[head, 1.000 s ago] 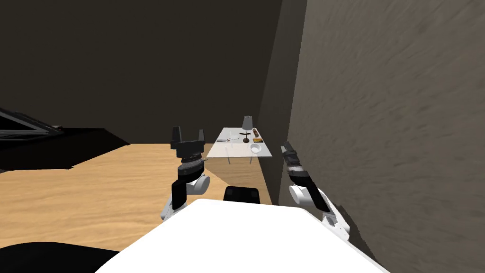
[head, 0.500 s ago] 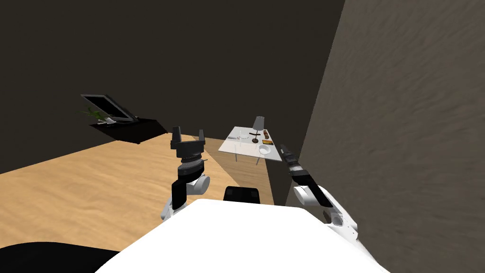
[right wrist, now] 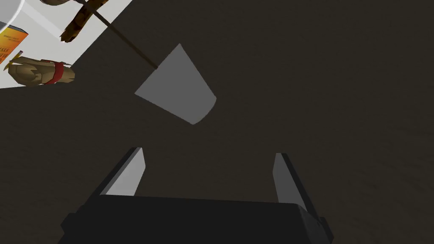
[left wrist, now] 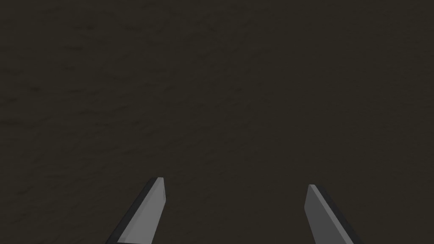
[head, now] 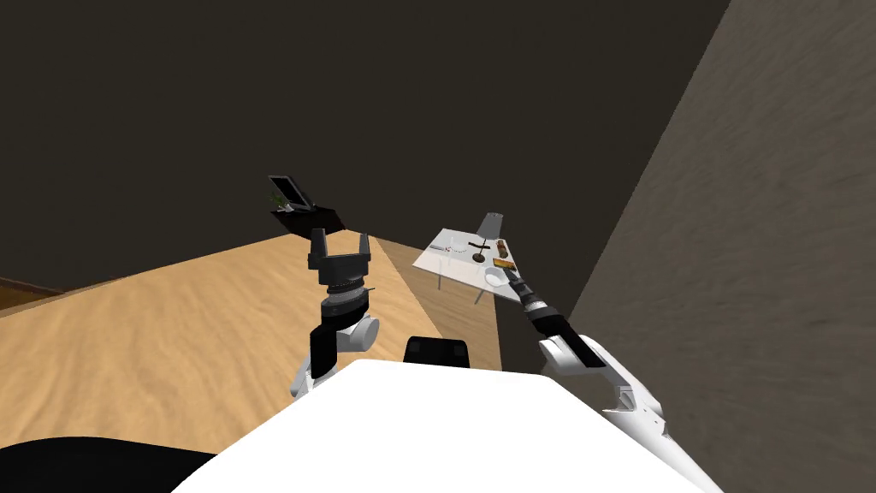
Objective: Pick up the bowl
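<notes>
White bowl [head: 494,276] on the near corner of a white counter [head: 456,262], ahead and to the right across a wooden floor [head: 171,342]. On the same counter: a lamp [head: 488,226] with a grey shade on a thin dark stem, standing behind the bowl; an orange book [right wrist: 9,44] lying flat; a brown figure [right wrist: 40,73] with a red band, just beside the book. Other things toward the counter's left end, too small to name.

Left arm [head: 336,312] raised over the floor, well to the left of the counter. Left jaws released, blades wide apart, nothing between them.

Right arm [head: 560,335] stretched forward toward the counter, close along a grey-brown wall [head: 753,257]. Right jaws released too, blades wide apart and empty, aimed at the lamp's shade. Bowl off to one side of that line, beyond the book. In the head view, tips overlapping the counter's near edge right beside the bowl; cannot tell how far short of it. Not touching the bowl.

Dark cabinet [head: 308,218] against the far wall, carrying a tilted screen [head: 287,188] and a small green plant [head: 278,201].
</notes>
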`<state>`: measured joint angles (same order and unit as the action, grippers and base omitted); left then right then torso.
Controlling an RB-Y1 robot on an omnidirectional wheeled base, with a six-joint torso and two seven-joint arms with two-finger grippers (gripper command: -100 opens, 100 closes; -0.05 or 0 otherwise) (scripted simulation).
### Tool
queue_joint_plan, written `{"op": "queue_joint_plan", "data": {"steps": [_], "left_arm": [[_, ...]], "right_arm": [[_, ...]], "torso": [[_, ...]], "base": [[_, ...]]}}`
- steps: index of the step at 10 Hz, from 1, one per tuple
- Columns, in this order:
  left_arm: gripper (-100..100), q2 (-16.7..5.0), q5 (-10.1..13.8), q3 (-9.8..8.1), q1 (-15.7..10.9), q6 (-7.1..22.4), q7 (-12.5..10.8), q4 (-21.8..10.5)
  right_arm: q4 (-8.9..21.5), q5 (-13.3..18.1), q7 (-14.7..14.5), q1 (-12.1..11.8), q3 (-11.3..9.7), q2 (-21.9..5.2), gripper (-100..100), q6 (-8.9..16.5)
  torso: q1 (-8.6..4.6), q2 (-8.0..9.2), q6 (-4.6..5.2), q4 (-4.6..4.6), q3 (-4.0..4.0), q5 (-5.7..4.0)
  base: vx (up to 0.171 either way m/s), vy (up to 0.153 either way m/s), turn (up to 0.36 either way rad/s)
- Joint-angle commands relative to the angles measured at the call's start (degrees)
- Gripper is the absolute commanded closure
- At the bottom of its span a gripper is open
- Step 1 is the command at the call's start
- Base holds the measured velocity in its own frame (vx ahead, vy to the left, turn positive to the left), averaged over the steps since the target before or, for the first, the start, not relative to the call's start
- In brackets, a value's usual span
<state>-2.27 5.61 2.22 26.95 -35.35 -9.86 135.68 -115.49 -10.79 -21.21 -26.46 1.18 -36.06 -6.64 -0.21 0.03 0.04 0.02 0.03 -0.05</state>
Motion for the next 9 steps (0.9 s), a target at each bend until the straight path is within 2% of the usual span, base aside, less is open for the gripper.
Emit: {"op": "queue_joint_plan", "data": {"steps": [1,2,3,4,5,6,8,9], "left_arm": [[0,0.0,0.0,0.0,0.0,0.0,0.0,0.0],[0,0.0,0.0,0.0,0.0,0.0,0.0,0.0],[0,0.0,0.0,0.0,0.01,0.0,0.0,0.0],[0,0.0,0.0,0.0,0.0,0.0,0.0,0.0],[0,0.0,0.0,-0.01,0.01,0.0,0.0,0.0],[0,0.0,0.0,0.0,0.01,0.0,0.0,0.0],[0,0.0,0.0,-0.01,0.01,0.0,0.0,0.0],[0,0.0,0.0,-0.01,0.01,0.0,0.0,0.0]], "right_arm": [[1.66,-0.49,-2.85,-0.81,-0.16,-2.86,-100,2.86],[1.66,-0.49,-2.85,-0.81,-0.16,-3.42,-100,3.48],[2.78,-0.74,-4.78,-1.43,-0.42,-5.46,-100,5.27],[2.78,-0.74,-4.78,-1.43,-0.42,-5.46,-100,5.83],[3.89,-0.97,-6.73,-2.17,-0.74,-7.43,-100,7.69],[3.89,-0.97,-6.73,-2.17,-0.74,-7.43,-100,8.21],[6.06,-1.37,-10.55,-4.0,-1.55,-10.87,-100,11.96],[6.06,-1.37,-10.65,-4.0,-1.55,-11.13,-100,12.96]], "torso": [[0.0,0.0,0.0,0.0,0.0,0.0],[0.01,-0.01,-0.01,0.0,-0.01,0.0],[-0.01,-0.05,0.03,-0.01,-0.02,0.0],[-0.01,-0.08,0.0,-0.02,-0.04,0.0],[-0.03,-0.1,0.06,-0.02,-0.05,0.0],[-0.02,-0.13,0.0,-0.03,-0.07,0.0],[-0.02,-0.15,0.02,-0.03,-0.08,-0.01],[-0.04,-0.19,0.03,-0.04,-0.11,-0.01]], "base": [[-0.032,0.014,0.477],[-0.021,0.006,0.327],[-0.014,0.01,0.412],[-0.007,0.003,0.25],[-0.002,0.009,0.387],[0.002,0.0,0.201],[0.012,0.005,0.366],[0.018,-0.003,0.317]]}}
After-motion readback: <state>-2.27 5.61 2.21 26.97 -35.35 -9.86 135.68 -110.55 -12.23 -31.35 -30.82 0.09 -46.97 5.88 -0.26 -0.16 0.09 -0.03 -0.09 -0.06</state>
